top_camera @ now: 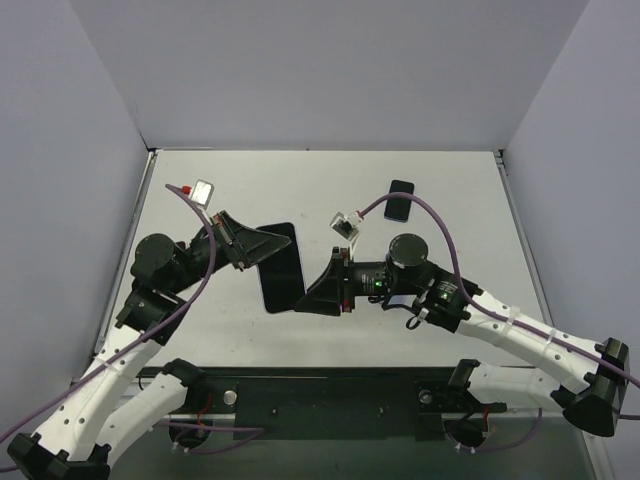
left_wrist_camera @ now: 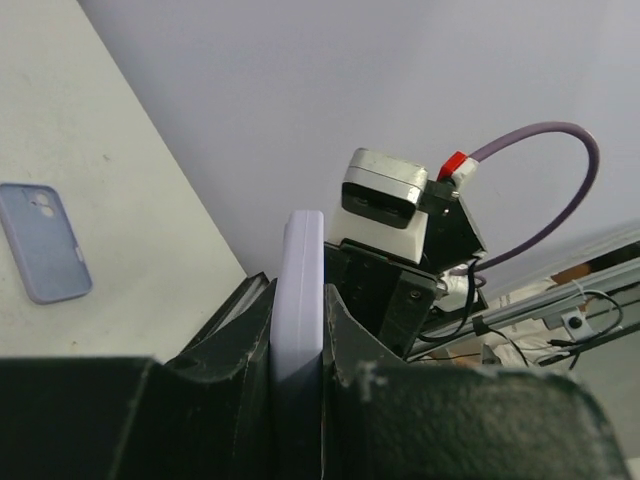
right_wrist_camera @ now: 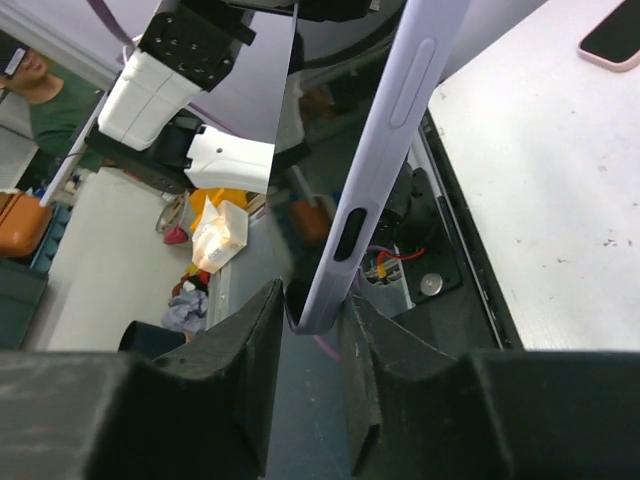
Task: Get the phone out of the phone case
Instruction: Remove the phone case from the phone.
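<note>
The phone in its lavender case is held off the table between my two grippers, its dark face up in the top view. My left gripper is shut on the case's far left edge; in the left wrist view the lavender case edge stands pinched between the black fingers. My right gripper is at the phone's near right corner. In the right wrist view its jaws close on the corner of the case, with the glossy phone screen to the left.
A loose blue-grey phone case lies on the table under my right arm, also in the left wrist view. A small dark phone lies just behind it; its pink-rimmed edge shows in the right wrist view. Grey walls enclose the table.
</note>
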